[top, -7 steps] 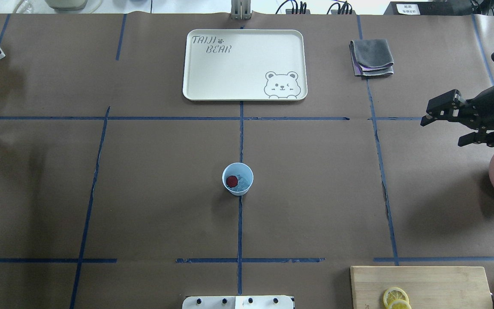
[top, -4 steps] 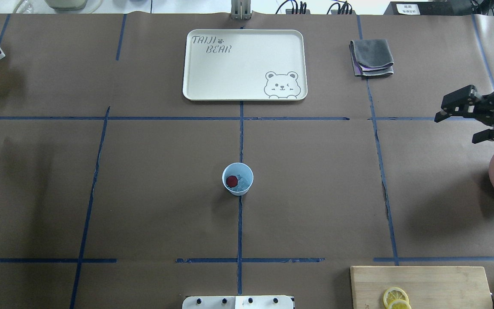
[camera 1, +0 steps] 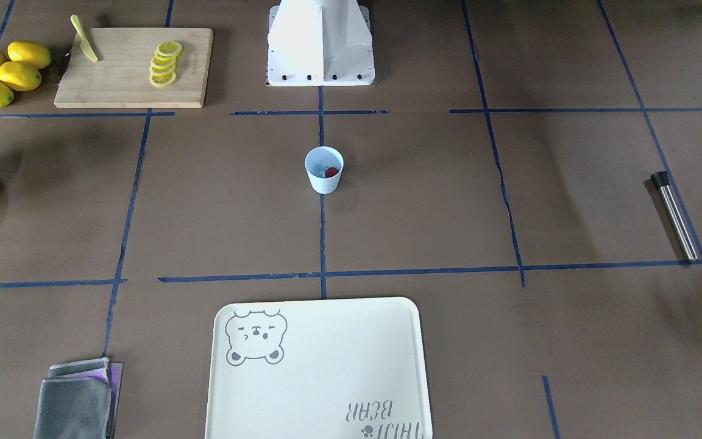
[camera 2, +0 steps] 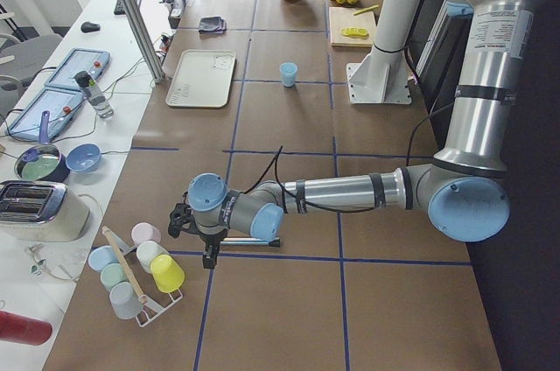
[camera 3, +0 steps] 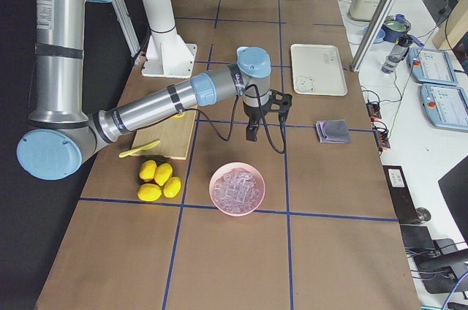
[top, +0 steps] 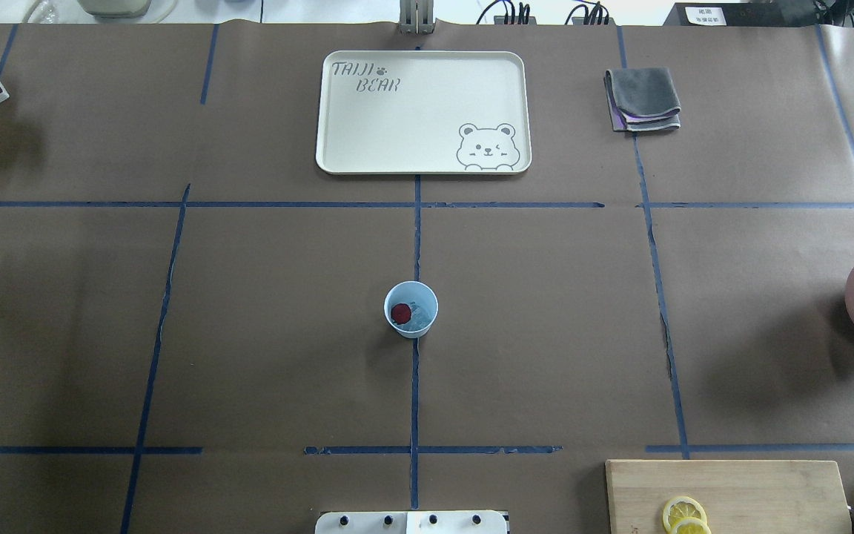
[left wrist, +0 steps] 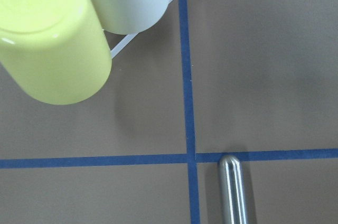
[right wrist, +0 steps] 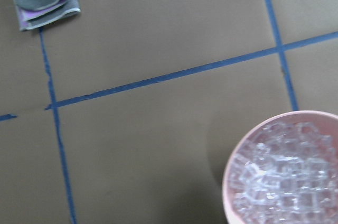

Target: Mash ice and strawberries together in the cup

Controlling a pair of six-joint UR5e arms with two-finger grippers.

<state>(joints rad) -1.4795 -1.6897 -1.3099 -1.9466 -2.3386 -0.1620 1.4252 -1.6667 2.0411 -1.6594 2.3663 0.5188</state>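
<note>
The light blue cup [top: 411, 309] stands upright at the table's middle on the blue tape line, also seen as the cup [camera 1: 324, 170]. Inside it lie a dark red strawberry piece [top: 400, 312] and some clear ice [top: 420, 317]. My left gripper [camera 2: 194, 235] hovers far off, over a steel muddler [camera 1: 675, 214] near the rack of cups. My right gripper [camera 3: 269, 121] hangs above the table between the pink ice bowl [camera 3: 237, 188] and the tray. Neither gripper shows in the overhead or front view, but both are open.
A cream bear tray [top: 422, 111] lies at the back centre with a folded grey towel [top: 643, 99] to its right. A cutting board [camera 1: 131, 66] carries lemon slices and a knife, with whole lemons [camera 1: 3, 72] beside it. Coloured cups [left wrist: 53, 39] hang on a rack [camera 2: 140, 266].
The right gripper has pulled back to the right and left the overhead view. The black part at that view's left edge has gone too. The cup has not moved.
</note>
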